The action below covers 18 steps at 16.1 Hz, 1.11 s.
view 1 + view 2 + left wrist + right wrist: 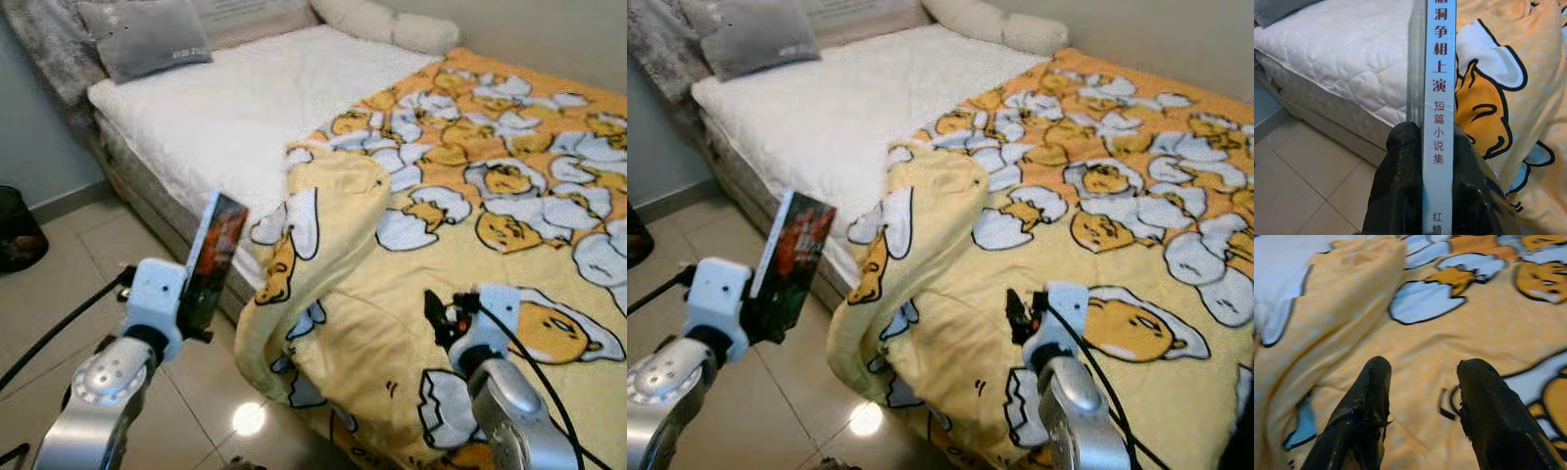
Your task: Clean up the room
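My left gripper (201, 294) is shut on a thin book (214, 257) with a dark cover, held upright over the tiled floor beside the bed. In the left wrist view its white spine (1439, 98) with red Chinese lettering stands between the two black fingers (1400, 186). My right gripper (1422, 377) is open, hovering just above the yellow blanket (470, 196) printed with egg characters, nothing between its fingers. That blanket covers the bed's right side, and a bunched fold (328, 206) hangs over the bed's edge toward the floor.
The white quilted mattress (225, 108) is bare on the left side. A grey pillow (147, 39) and a cream pillow (387, 22) lie at the head. A dark object (15, 230) sits on the beige tiled floor (69, 294) at the far left.
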Motion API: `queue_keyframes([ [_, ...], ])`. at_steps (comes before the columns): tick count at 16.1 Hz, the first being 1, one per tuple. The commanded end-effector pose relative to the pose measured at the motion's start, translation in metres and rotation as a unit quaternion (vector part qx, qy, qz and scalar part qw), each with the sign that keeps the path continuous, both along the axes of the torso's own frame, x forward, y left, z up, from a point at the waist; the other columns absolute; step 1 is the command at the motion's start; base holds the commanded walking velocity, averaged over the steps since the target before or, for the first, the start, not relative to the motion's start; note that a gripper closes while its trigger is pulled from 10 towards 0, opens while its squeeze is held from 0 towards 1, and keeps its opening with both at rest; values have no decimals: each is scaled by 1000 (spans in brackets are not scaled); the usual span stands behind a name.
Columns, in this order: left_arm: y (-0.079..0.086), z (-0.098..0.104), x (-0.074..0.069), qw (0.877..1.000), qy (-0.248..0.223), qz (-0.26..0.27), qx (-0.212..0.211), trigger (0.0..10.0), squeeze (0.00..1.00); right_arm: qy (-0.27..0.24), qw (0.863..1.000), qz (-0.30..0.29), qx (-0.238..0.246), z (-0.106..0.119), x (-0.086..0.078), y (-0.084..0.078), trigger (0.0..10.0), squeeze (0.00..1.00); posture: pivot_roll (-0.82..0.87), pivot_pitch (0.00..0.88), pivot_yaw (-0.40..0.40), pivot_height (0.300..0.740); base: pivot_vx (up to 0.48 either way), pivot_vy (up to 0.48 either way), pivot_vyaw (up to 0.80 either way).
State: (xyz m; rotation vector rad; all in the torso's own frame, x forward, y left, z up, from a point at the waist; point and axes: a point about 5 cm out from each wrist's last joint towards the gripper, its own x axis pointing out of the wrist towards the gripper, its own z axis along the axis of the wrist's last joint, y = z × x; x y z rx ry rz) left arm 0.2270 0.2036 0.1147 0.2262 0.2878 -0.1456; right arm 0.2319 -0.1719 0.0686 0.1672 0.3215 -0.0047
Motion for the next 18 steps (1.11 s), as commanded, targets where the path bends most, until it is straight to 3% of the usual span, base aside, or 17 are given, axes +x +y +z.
queue_keyframes([
  [1, 0, 7, 2, 1000, -26, 3, 1, 10000, 0, -2, 1000, -4, -5, 2, 4, 2, 10000, 0, -66, 0, 2, 740, 0, 330, -800],
  [4, -4, 4, 9, 1000, -23, 16, 9, 10000, 0, 2, 1000, 3, -4, 0, 11, 8, 10000, 0, -40, 0, -10, 740, 0, 344, -800],
  [7, -11, 7, 15, 999, -32, -11, 15, 10000, 0, 8, 1000, 12, -11, -1, 16, 12, 10000, 0, -33, 0, -18, 740, 0, 351, -800],
  [9, -9, 5, 16, 999, -28, -9, 17, 10000, 0, 7, 1000, 12, -12, 0, 19, 13, 10000, 0, -43, 0, -2, 740, 0, 352, -800],
  [12, -8, 5, 17, 1000, -20, -9, 19, 10000, 0, 6, 1000, 9, -7, 0, 22, 15, 10000, 0, -46, 0, 7, 740, 0, 346, 0],
  [18, -5, 5, 15, 1000, -16, -6, 18, 10000, 0, 10, 1000, 1, -2, -1, 21, 11, 10000, 0, -36, 0, -1, 740, 0, 348, -797],
])
